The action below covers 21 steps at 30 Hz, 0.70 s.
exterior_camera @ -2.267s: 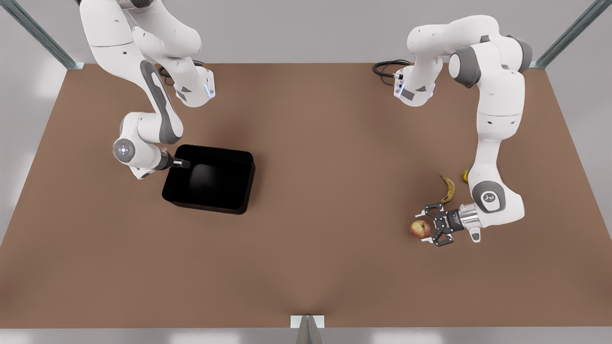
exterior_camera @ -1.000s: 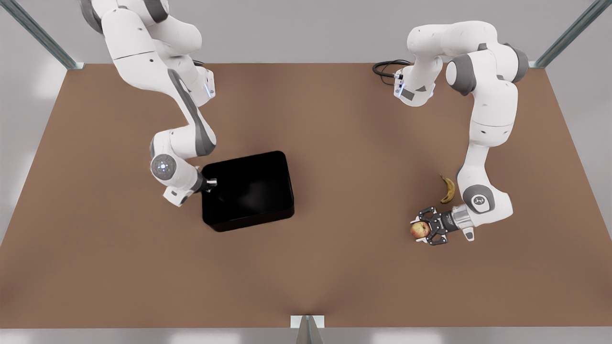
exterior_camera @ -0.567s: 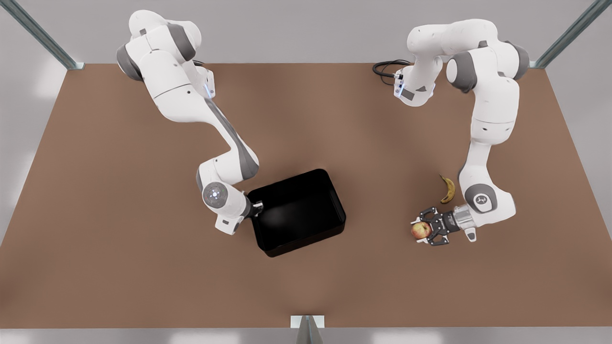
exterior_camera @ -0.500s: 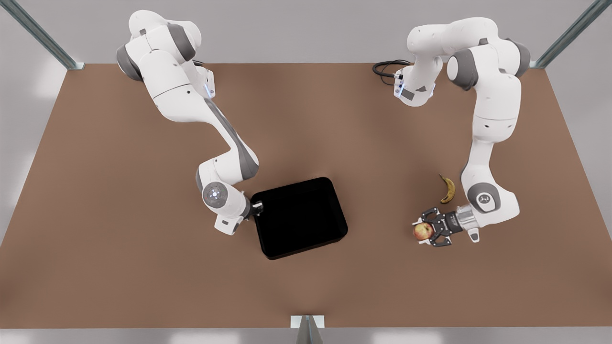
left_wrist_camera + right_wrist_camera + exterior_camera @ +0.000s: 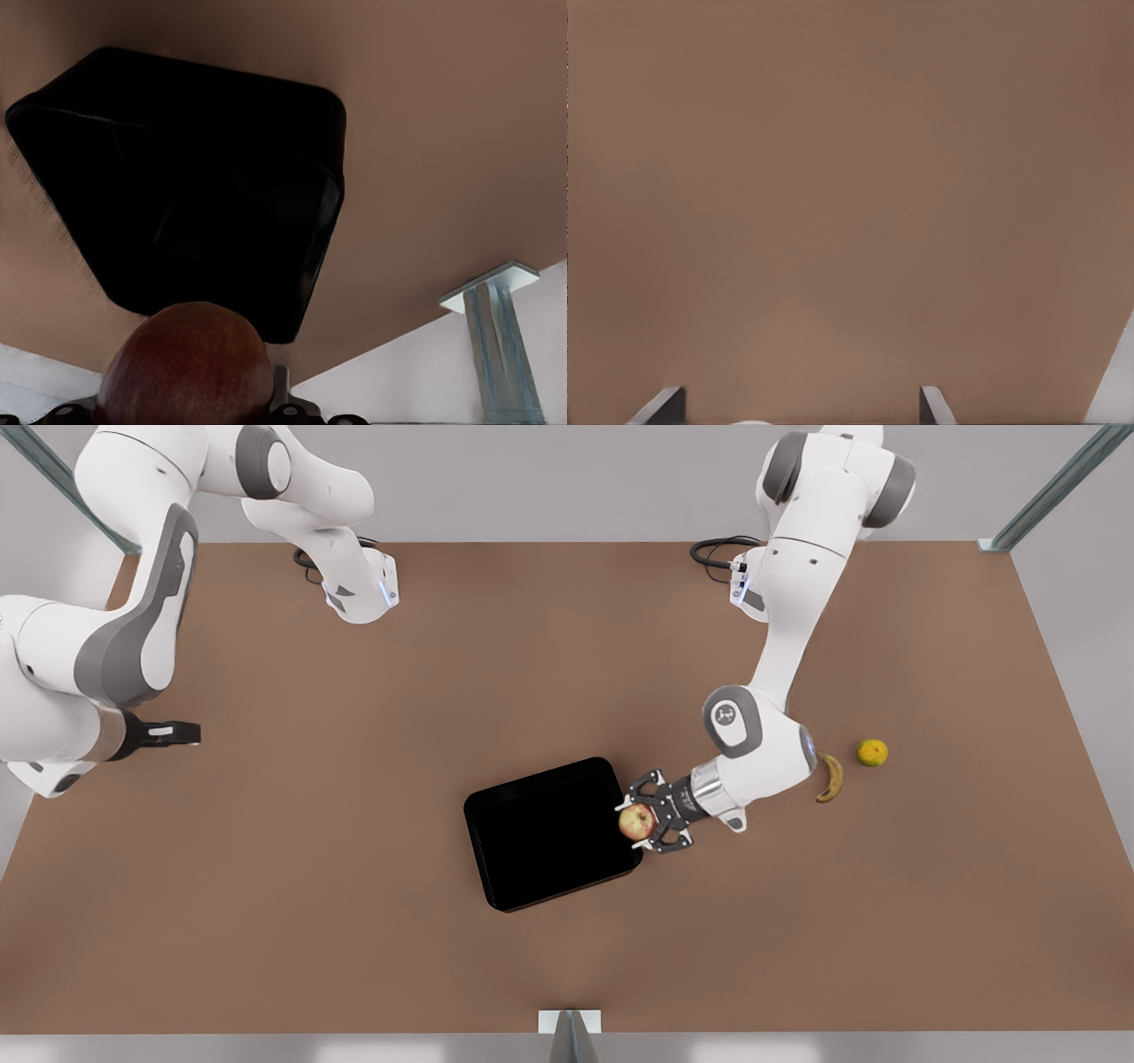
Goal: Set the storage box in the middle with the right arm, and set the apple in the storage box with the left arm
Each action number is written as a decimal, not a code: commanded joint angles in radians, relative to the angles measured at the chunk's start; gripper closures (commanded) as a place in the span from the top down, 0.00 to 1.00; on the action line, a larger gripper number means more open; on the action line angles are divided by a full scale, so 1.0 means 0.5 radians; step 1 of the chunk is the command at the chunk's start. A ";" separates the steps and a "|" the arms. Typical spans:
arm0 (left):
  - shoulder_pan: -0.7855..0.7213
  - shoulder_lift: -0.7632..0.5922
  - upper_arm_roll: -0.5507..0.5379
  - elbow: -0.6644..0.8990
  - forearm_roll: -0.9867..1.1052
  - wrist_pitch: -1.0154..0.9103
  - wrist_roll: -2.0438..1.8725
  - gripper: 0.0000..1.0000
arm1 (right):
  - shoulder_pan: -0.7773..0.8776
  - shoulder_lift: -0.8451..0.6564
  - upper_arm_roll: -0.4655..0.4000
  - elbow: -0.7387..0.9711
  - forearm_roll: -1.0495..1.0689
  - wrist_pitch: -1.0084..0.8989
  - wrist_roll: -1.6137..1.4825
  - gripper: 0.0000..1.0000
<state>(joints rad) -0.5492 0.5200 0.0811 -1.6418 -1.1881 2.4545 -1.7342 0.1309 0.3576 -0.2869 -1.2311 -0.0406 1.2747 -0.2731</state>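
Over the storage box [image 5: 545, 834] edge, my left gripper [image 5: 645, 824] squeezes the apple [image 5: 635, 822], ready to drop it in. My right gripper [image 5: 182, 732] waits, fingers apart, holding nothing.

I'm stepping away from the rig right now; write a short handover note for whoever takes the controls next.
Left gripper: shut on the apple, held at the box's edge on the front view's right.
Right gripper: open, holding nothing, waiting off at the front view's left.
Box: on the table near the middle, nothing visible in it.
Banana and citrus: on the table at the front view's right.
Done: box placed.
Left: carry the apple over the box and release it.
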 commanded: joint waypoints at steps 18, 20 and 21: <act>-0.040 -0.024 0.800 0.375 0.560 -0.291 -0.496 1.00 | 0.195 0.036 0.132 -0.017 0.109 0.000 0.347 1.00; -0.003 -0.107 1.062 0.378 0.710 -0.482 0.397 1.00 | 0.192 0.055 0.126 -0.063 0.112 -0.003 0.347 1.00; 0.003 -0.104 1.243 0.381 0.707 -0.651 0.646 1.00 | 0.189 0.067 0.126 -0.057 0.112 -0.003 0.344 1.00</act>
<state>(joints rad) -0.5009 0.4606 0.7116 -1.4466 -0.8748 2.0872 -1.3471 0.2255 0.3912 -0.2239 -1.2568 0.0153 1.2732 -0.1012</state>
